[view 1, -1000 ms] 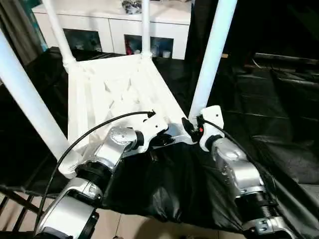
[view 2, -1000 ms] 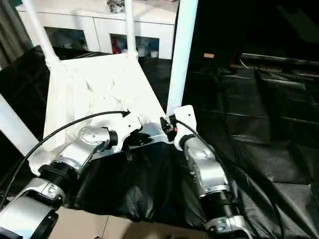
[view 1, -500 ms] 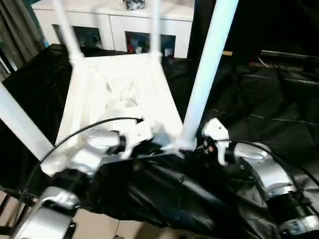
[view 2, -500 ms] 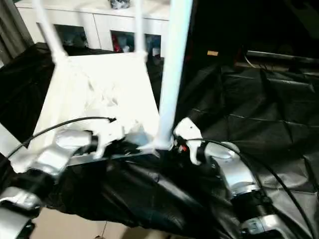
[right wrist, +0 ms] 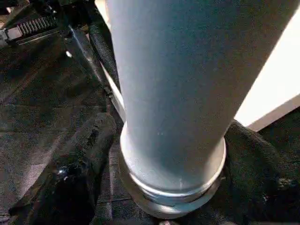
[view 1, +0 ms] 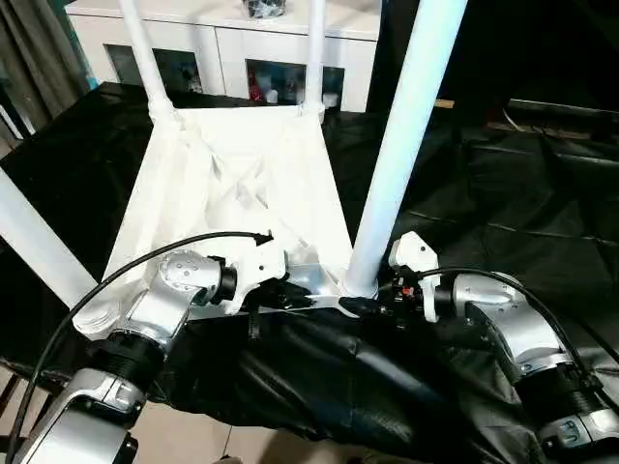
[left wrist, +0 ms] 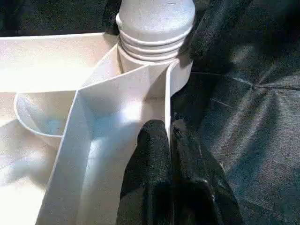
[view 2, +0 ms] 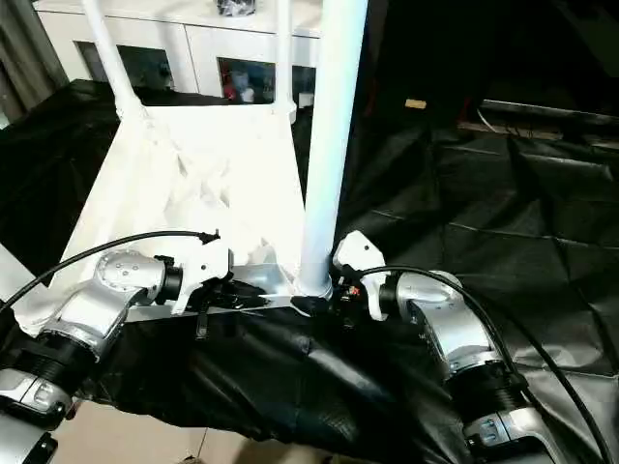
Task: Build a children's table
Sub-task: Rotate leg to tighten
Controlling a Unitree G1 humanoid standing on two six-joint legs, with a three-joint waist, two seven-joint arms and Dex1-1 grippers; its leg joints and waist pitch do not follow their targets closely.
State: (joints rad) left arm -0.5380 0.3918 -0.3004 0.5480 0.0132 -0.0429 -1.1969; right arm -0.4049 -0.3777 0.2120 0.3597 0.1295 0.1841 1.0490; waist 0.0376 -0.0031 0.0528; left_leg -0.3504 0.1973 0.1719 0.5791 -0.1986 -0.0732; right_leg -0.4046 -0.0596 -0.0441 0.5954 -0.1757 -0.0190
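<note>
Table top [view 1: 242, 193]: upside down on black-draped table [view 1: 503, 193], 4 legs up.
Left gripper [left wrist: 169, 136]: fingers pinched on top's near rim.
Right gripper [right wrist: 164, 154]: fingers apart around near-right leg [view 1: 397, 155] base.

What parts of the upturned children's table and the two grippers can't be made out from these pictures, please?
- Tops of all four legs: cut off by the upper or left edge in both eye views.
- Left gripper: its fingers pinch the top's near wall; how far they reach is hidden by the wall.
- Right gripper: whether its fingers press the leg or merely flank it is unclear.
</note>
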